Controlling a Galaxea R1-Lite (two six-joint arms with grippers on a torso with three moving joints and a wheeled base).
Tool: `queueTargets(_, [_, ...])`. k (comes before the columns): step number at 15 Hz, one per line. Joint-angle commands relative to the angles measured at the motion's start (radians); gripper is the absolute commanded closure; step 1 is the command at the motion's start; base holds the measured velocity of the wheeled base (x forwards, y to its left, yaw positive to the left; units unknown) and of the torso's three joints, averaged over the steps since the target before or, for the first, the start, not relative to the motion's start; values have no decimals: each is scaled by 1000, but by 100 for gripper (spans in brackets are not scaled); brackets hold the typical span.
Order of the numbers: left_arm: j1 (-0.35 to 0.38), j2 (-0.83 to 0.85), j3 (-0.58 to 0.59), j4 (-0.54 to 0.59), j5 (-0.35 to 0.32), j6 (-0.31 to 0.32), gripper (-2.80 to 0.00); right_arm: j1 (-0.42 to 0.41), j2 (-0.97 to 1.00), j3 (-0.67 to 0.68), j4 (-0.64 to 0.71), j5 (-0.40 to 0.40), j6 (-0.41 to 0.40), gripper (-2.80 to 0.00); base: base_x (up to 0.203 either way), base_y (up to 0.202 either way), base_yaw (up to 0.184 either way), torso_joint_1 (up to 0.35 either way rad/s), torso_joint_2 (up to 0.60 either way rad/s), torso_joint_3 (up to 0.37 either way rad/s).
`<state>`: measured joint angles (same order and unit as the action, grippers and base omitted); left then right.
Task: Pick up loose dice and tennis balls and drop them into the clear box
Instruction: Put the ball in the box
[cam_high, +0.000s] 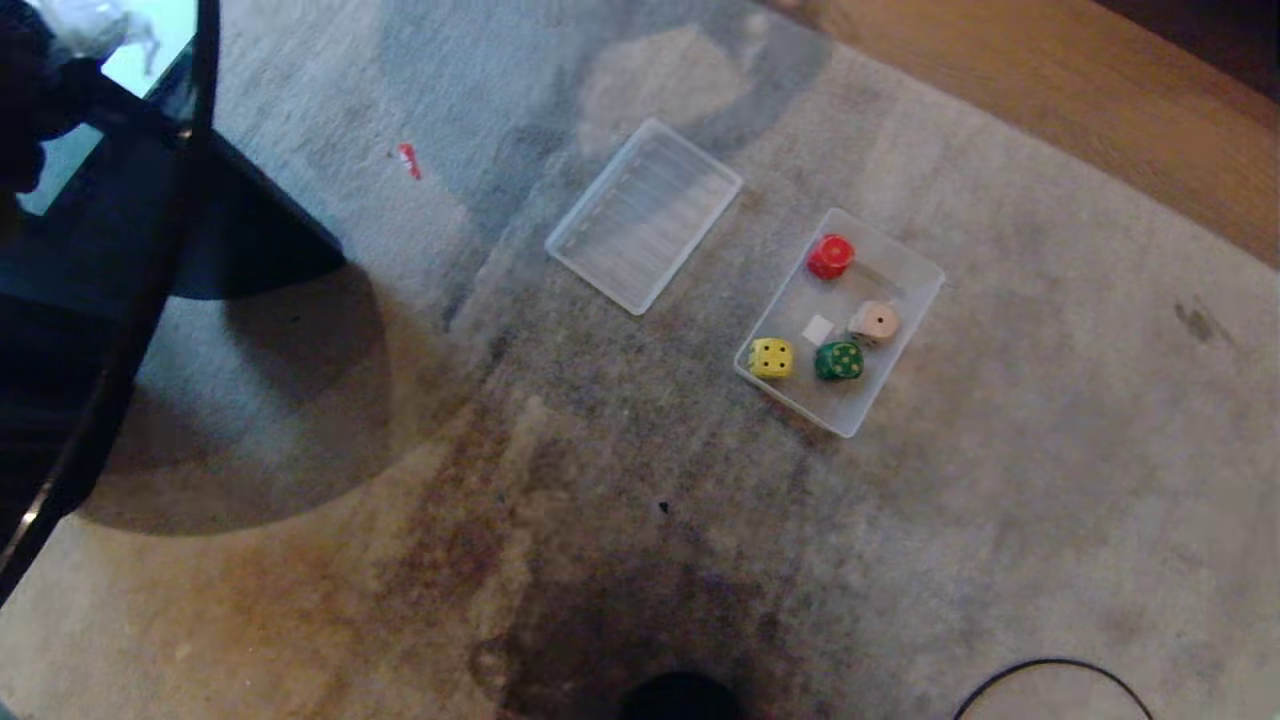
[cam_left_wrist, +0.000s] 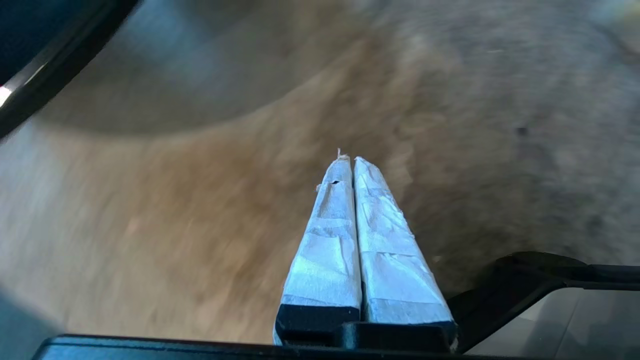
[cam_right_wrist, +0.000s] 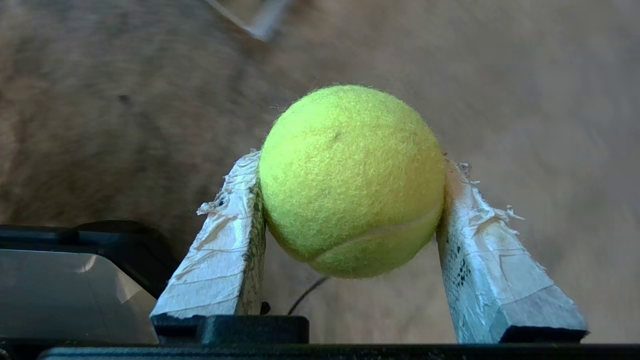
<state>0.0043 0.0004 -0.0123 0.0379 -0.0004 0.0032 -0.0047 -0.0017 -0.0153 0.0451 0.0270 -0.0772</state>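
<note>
Right pincer (cam_right_wrist: 350, 200) clamped on tennis ball (cam_right_wrist: 351, 180), taped fingers (cam_right_wrist: 227, 240) pressing both sides, ball clear of carpet (cam_right_wrist: 100, 100). Left pincer (cam_left_wrist: 352, 162) closed, empty, above carpet. Neither arm in head view. Clear box (cam_high: 905, 255) on carpet holds four dice: red (cam_high: 830, 256), beige (cam_high: 875, 322), yellow (cam_high: 771, 358), dark green (cam_high: 839, 361). Ribbed lid (cam_high: 643, 214) lies just beside box. Second ball not seen, possibly outside frame.

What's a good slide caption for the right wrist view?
Right tool clamps a tennis ball between taped fingers above the carpet.
</note>
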Motion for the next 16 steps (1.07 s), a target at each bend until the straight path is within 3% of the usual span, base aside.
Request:
queueTargets(1, [0,1,0,0,0,0,0,0,2,0,-1,1,-3,0,1,13,-161,2,4,5])
queueTargets(4, [0,0,0,0,0,0,0,0,2,0,-1,1,-1,0,0,6,-112,4,2,2])
queueTargets(16, [0,0,-1,0,0,3,0,0,2,-2,3,0,1,0,0,0,0,0,0,0])
